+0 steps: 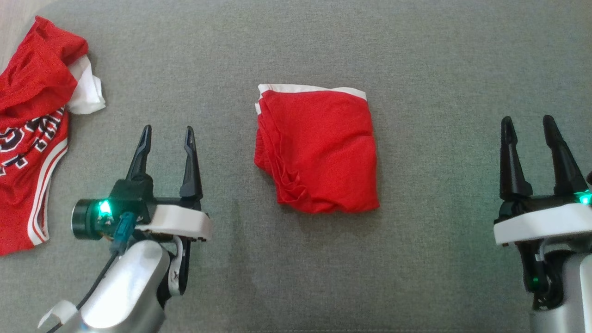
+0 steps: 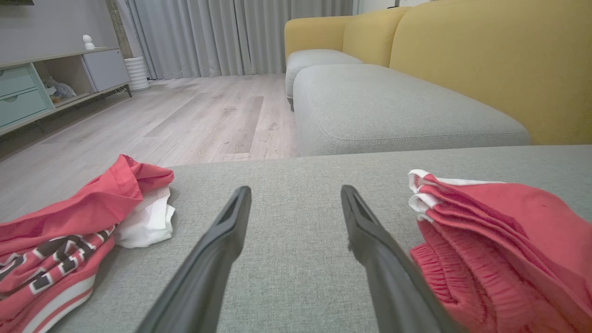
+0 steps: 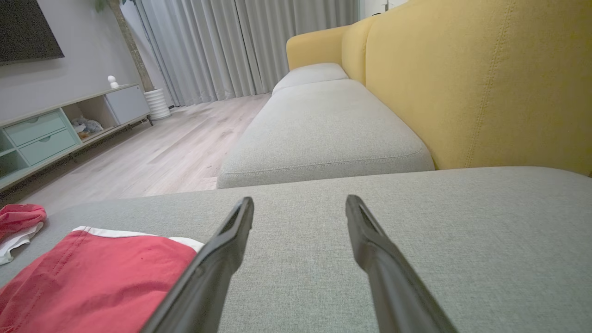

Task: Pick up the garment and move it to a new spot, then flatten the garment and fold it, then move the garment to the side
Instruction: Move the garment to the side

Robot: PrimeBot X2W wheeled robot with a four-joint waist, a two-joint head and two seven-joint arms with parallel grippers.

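A red garment [image 1: 319, 150] with a white band along its far edge lies folded into a rough square in the middle of the grey cushion [image 1: 439, 69]. The left wrist view has the garment [image 2: 504, 245] at its right, layered edges facing the camera; in the right wrist view the garment [image 3: 97, 277] sits at the lower left. My left gripper [image 1: 168, 136] is open to the garment's left, apart from it, nothing between its fingers. My right gripper [image 1: 528, 125] is open well to the garment's right, also holding nothing.
A crumpled red jersey [image 1: 32, 134] with white trim and lettering lies at the cushion's far left, beside white cloth [image 1: 88, 88]. A yellow sofa back [image 3: 485, 78] borders the cushion, with more grey seats [image 2: 384, 106] beyond. Wooden floor [image 2: 185, 115] and a low cabinet [image 3: 51, 129] lie further off.
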